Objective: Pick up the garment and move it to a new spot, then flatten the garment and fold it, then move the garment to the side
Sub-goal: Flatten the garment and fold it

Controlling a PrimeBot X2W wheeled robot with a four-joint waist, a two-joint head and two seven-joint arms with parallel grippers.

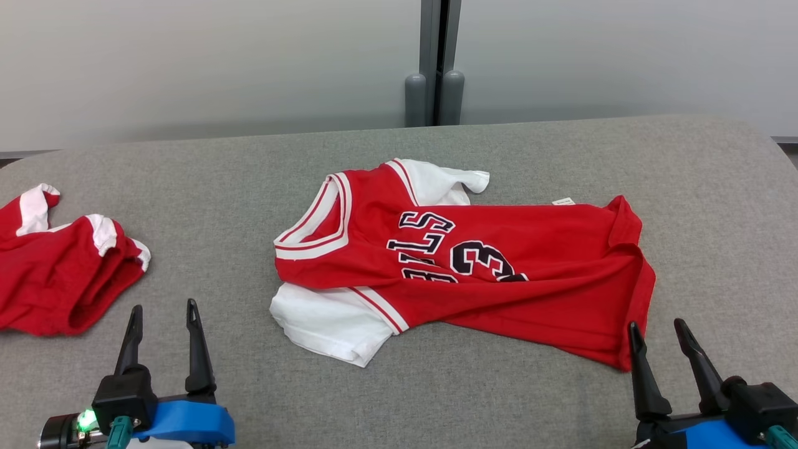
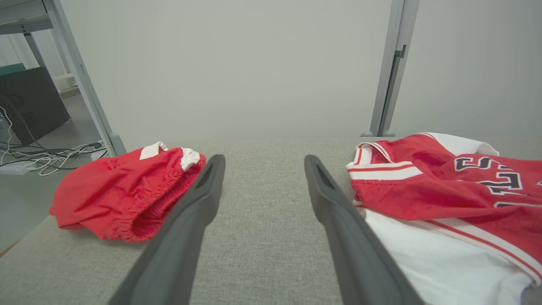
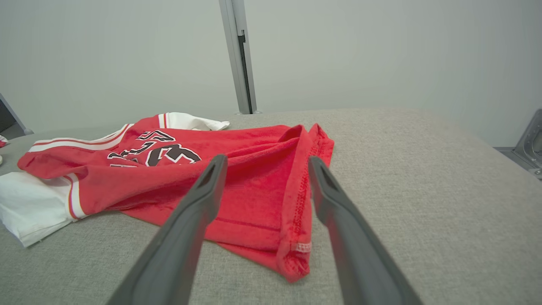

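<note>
Garment [image 1: 461,262], red jersey, reads perhaps "BULLS", then 23

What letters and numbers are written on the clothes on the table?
"LLS": dark letters on the red jersey; the letters before them vanish into a fold.
"3": big number on the same jersey; the digit beside it is folded under.
White tag at the jersey's edge: too small to read.
Other red garment: no writing shows.

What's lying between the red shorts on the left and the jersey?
Nothing: bare grey surface separates the shorts from the jersey, seen in head and left wrist views; the open left gripper points into that gap.
</note>
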